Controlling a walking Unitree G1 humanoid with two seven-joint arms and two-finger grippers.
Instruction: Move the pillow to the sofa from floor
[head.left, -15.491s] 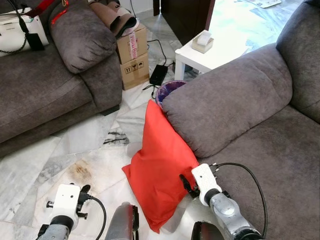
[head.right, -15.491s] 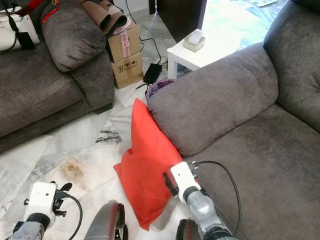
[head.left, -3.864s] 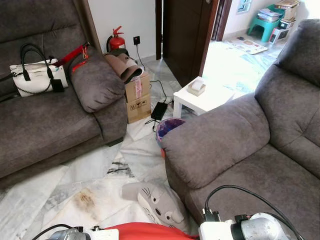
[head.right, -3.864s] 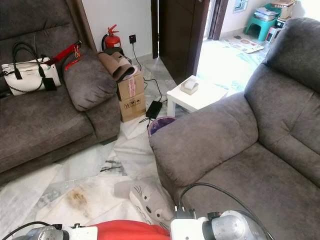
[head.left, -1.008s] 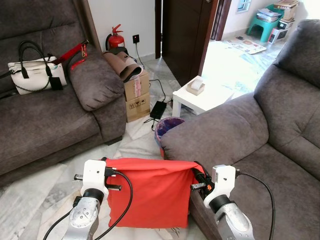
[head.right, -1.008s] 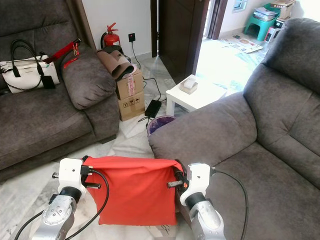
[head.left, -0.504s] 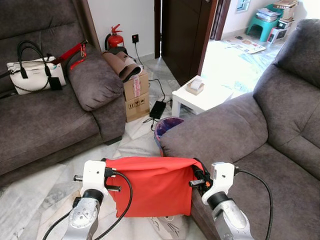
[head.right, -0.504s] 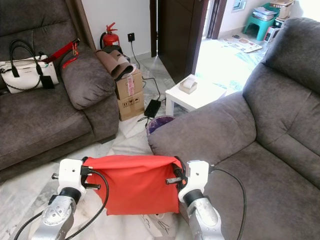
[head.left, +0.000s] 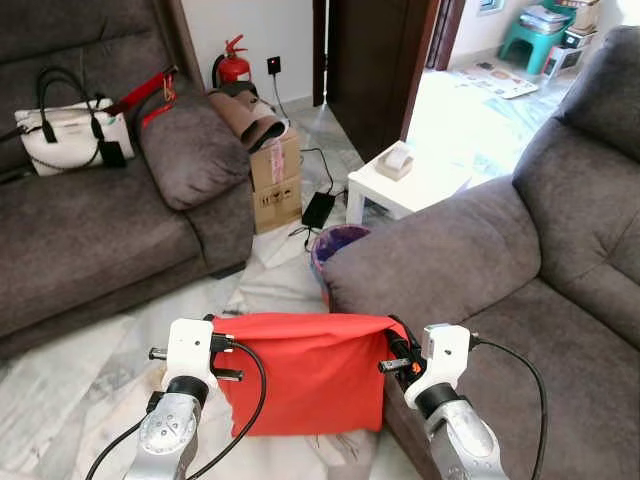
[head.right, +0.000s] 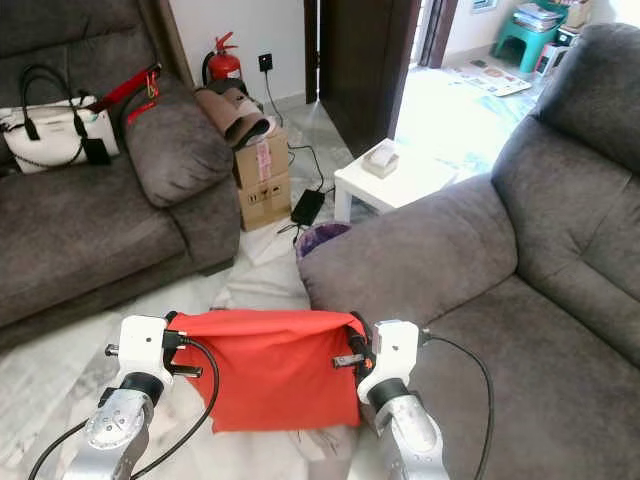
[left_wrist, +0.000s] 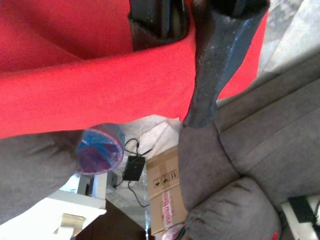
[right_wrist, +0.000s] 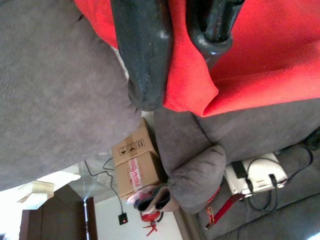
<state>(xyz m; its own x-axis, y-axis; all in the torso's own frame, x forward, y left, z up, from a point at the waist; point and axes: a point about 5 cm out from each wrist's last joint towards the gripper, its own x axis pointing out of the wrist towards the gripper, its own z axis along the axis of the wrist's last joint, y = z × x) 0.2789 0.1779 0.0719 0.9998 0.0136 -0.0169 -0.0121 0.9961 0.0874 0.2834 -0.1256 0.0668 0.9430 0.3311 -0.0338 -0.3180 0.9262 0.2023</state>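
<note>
The red pillow (head.left: 305, 375) hangs clear of the marble floor (head.left: 70, 385), plain, creased along its top. The left gripper (head.left: 215, 345) pinches its 9 o'clock corner, the right gripper (head.left: 396, 356) its 3 o'clock corner (both clamped on cloth). The grey sofa (head.left: 470, 260) stands at 2 o'clock.

marble floor (head.left: 120, 340) has stacked boxes (head.left: 274, 182), a black adapter (head.left: 318, 209), purple bin (head.left: 337, 243) and white table (head.left: 415, 182) sitting on it
</note>
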